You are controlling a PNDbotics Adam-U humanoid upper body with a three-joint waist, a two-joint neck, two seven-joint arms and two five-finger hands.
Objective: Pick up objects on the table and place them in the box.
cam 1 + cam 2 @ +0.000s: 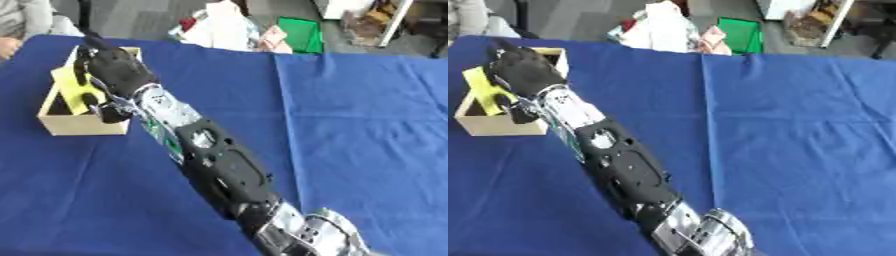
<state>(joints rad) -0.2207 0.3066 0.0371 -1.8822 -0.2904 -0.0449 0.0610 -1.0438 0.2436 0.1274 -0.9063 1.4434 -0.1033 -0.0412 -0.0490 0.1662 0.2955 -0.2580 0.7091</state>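
**Right hand over box, yellow item at the opening**

One arm in view, the right, reaching diagonally to one open pale wooden box [83,125] at the table's far left. The black right hand [112,67] sits above the opening, fingers curled against one flat yellow object [485,90], directly under the hand, long axis slanting into the box. Blue tablecloth [350,150] carries nothing else. Left hand unseen
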